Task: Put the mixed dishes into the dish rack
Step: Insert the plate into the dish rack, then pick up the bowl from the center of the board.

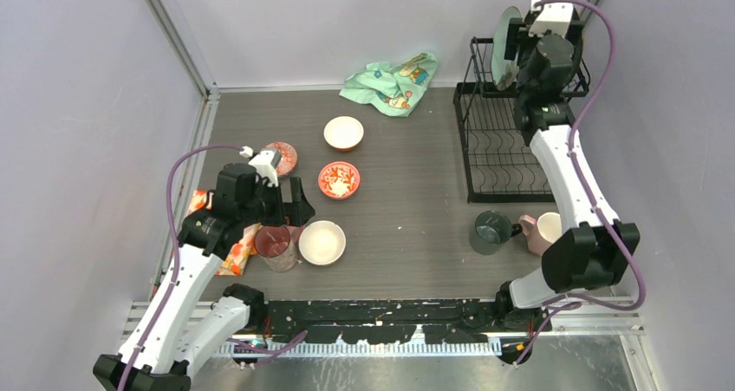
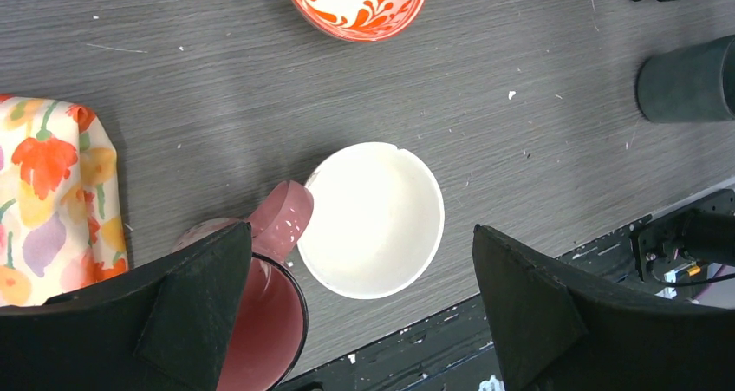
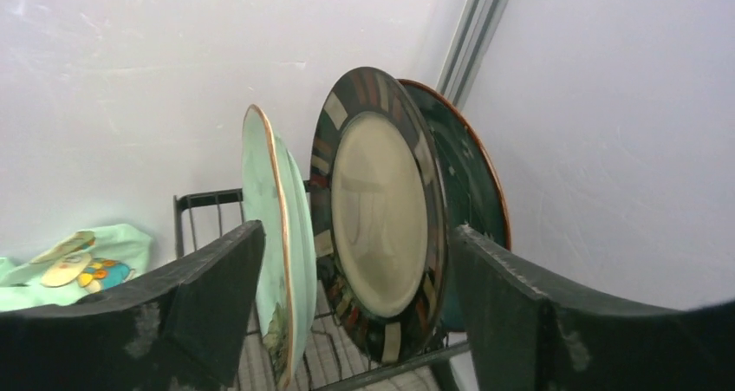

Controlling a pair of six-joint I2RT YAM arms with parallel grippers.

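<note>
My left gripper [image 1: 291,214] is open and empty, low over a white bowl [image 1: 321,241] and a pink cup [image 1: 276,245] that touch each other. In the left wrist view the gripper [image 2: 362,235] frames the white bowl [image 2: 373,220], and the pink cup [image 2: 260,309] lies partly under its left finger. My right gripper [image 1: 514,55] is open at the top of the black dish rack [image 1: 501,153]. In the right wrist view three plates stand upright between its fingers: pale green [image 3: 279,244], dark-rimmed beige [image 3: 381,213] and dark blue-green [image 3: 468,179].
On the table are a white bowl [image 1: 344,133], a red patterned bowl [image 1: 339,179], another patterned bowl [image 1: 282,157], a dark green cup [image 1: 492,231] and a second pink cup [image 1: 546,228]. The mint cloth [image 1: 392,81] lies at the back. The orange floral cloth [image 2: 52,200] lies at the left.
</note>
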